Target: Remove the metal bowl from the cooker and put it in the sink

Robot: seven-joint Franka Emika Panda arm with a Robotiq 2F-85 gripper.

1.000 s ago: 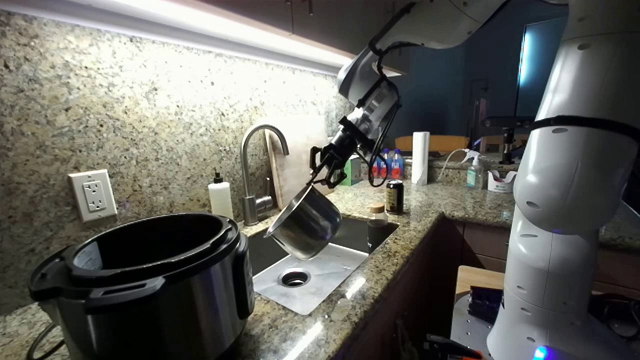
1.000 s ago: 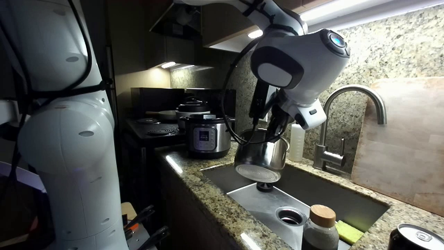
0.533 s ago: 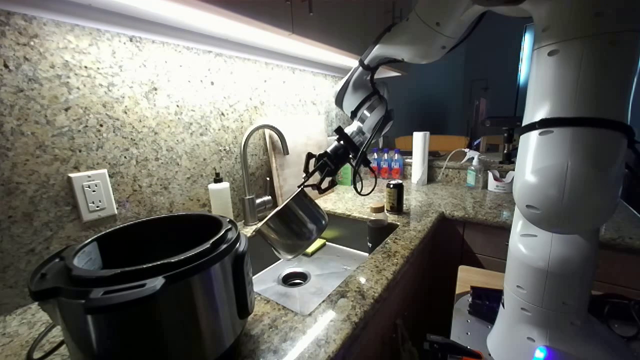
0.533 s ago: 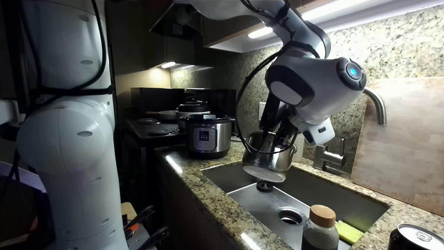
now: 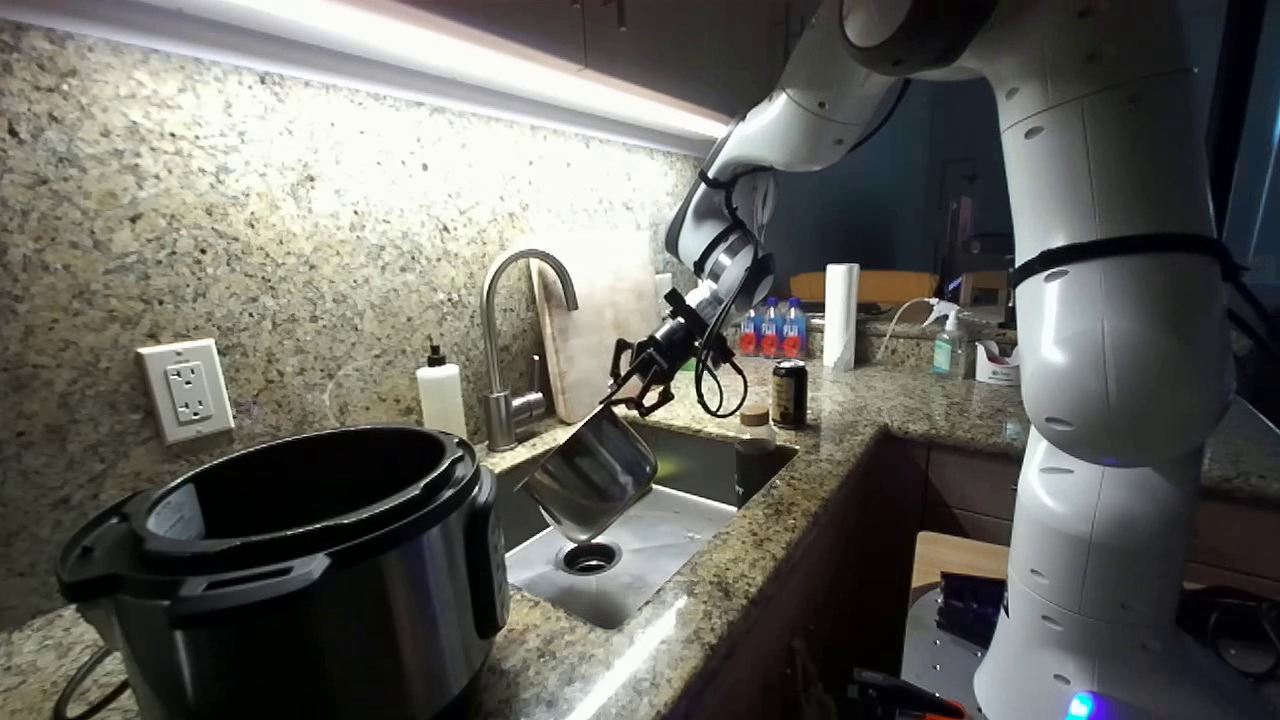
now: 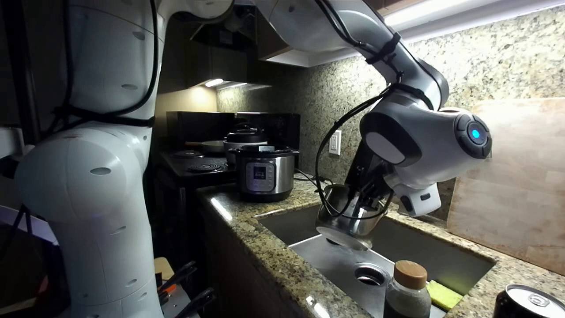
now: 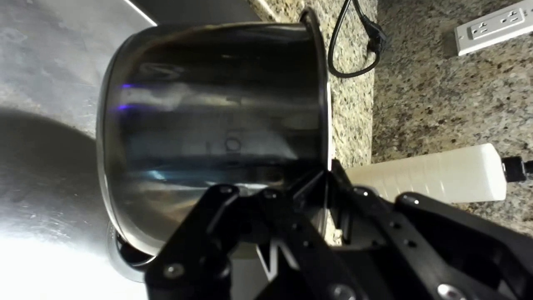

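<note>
The metal bowl (image 5: 597,478) hangs tilted over the sink (image 5: 690,508), its opening toward the back wall and cooker side. In an exterior view the bowl (image 6: 351,226) shows its base turned toward the camera, above the sink (image 6: 435,251) floor. My gripper (image 5: 609,402) is shut on the bowl's rim. In the wrist view the fingertips (image 7: 327,171) pinch the rim from both sides, and the bowl's (image 7: 208,116) steel side fills the middle. The cooker (image 5: 385,610) stands open on the counter beside the sink; it also shows in an exterior view (image 6: 264,174).
The gooseneck faucet (image 5: 492,350) and a soap bottle (image 5: 441,398) stand behind the sink. A wooden-capped bottle (image 6: 409,282) and a yellow sponge (image 6: 443,295) are at the sink's other end, near a black can (image 5: 789,395). A cutting board (image 6: 512,190) leans on the wall.
The arm has carried the bowl lower toward the sink floor and away from the cooker in an exterior view. The bowl stays tilted and gripped by its rim. The cooker has not moved.
</note>
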